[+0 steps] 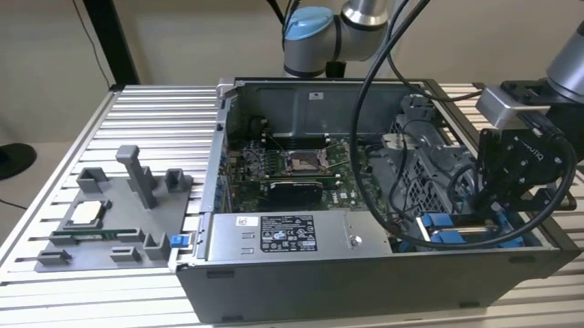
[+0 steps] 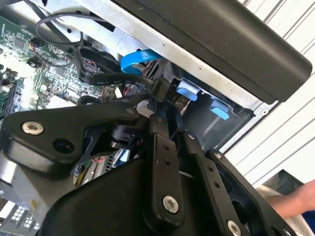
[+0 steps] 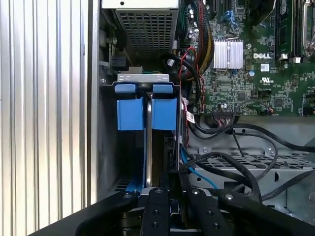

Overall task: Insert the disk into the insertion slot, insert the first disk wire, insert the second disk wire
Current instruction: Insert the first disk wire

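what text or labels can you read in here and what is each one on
white sticker on the silver box: print and symbols, too small to read
motherboard: a maker's logo, not quoted here; other white markings too small to read
black ribbon cable: white lettering, too small to read

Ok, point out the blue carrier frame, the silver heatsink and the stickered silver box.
blue carrier frame [image 3: 130,114], first wrist view, on one flat blue panel.
silver heatsink [image 3: 228,54], first wrist view, middle of its fins.
silver box [image 1: 333,246], exterior view, bare metal beside its sticker.
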Available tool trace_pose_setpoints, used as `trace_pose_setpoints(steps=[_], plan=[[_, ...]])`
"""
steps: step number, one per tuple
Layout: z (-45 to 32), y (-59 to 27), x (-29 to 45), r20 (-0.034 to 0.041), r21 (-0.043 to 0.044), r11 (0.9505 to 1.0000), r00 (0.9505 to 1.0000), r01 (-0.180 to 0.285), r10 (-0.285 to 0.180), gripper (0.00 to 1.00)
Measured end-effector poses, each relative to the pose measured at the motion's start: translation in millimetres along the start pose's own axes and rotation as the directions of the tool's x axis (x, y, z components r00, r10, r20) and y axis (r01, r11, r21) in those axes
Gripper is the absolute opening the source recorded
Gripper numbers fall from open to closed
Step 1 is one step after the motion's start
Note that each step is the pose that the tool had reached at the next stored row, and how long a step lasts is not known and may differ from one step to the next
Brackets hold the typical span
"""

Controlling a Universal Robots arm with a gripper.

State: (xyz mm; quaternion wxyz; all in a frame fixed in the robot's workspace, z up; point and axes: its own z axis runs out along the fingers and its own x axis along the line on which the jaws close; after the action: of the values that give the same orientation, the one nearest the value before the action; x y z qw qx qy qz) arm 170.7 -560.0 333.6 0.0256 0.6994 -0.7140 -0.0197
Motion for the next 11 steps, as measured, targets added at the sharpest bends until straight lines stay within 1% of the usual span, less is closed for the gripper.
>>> trace_pose_setpoints(steps=[1,3,8,9,10,11], plan=[[1.4,-0.1,0.1,-0.001,0.0001,1.0,1.0,0.0,0.0,0.0],[5.0,-0.3,0.0,0.0003,-0.0001,1.0,1.0,0.0,0.0,0.0],[6.3,-0.4,-0.2,0.0025,-0.0001,1.0,1.0,0.0,0.0,0.0],[5.5,-0.3,-0.1,0.0028,-0.0001,1.0,1.0,0.0,0.0,0.0],[3.1,-0.2,0.0,0.0031,-0.0001,1.0,1.0,0.0,0.0,0.0],[-1.3,0.1,0.2,0.0028,-0.0001,1.0,1.0,0.0,0.0,0.0]])
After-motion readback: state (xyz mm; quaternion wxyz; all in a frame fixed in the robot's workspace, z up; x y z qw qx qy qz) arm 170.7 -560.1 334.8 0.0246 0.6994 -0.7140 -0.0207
